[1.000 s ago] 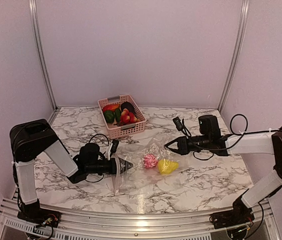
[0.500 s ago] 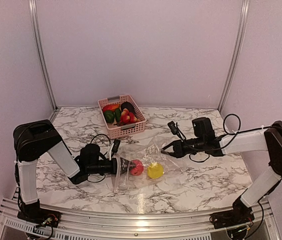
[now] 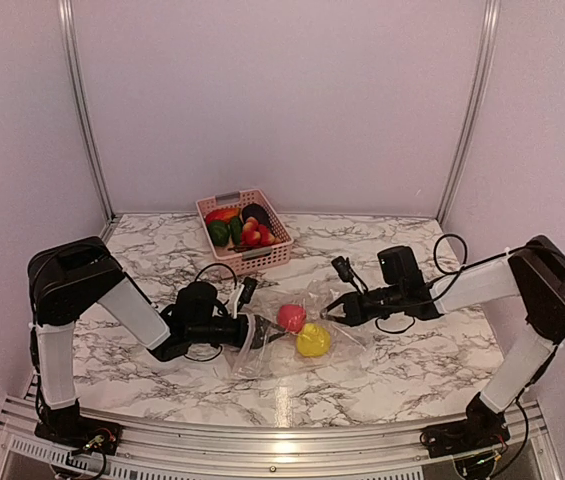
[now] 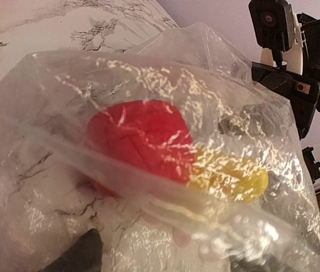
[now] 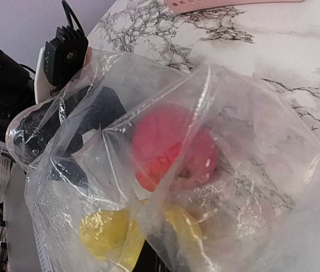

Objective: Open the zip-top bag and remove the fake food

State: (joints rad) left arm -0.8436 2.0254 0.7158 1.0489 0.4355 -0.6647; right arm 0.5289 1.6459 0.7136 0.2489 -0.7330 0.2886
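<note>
The zip-top bag [image 3: 287,345] lies crinkled on the marble table between my two arms. Through the plastic I see two pieces of fake food, a pinkish-red round fruit [image 3: 291,317] [image 4: 143,139] [image 5: 171,147] and a yellow lumpy fruit [image 3: 312,340] [image 4: 233,181] [image 5: 106,232]. My left gripper [image 3: 259,332] [image 4: 165,262] is open at the bag's left end, its dark fingers [image 4: 77,256] spread wide with plastic draped over them. My right gripper [image 3: 330,309] [image 5: 153,263] is shut on a bunched fold at the bag's right end.
A pink slotted basket [image 3: 259,258] stands behind the bag toward the back wall, holding an eggplant [image 3: 256,212], a green fruit [image 3: 220,232] and red pieces [image 3: 255,234]. Its rim [image 5: 233,4] shows in the right wrist view. Cables trail beside both wrists.
The right gripper has lowered its end of the bag. The left gripper pushed right and its jaws opened wider. Both fruits shifted left inside the bag.
</note>
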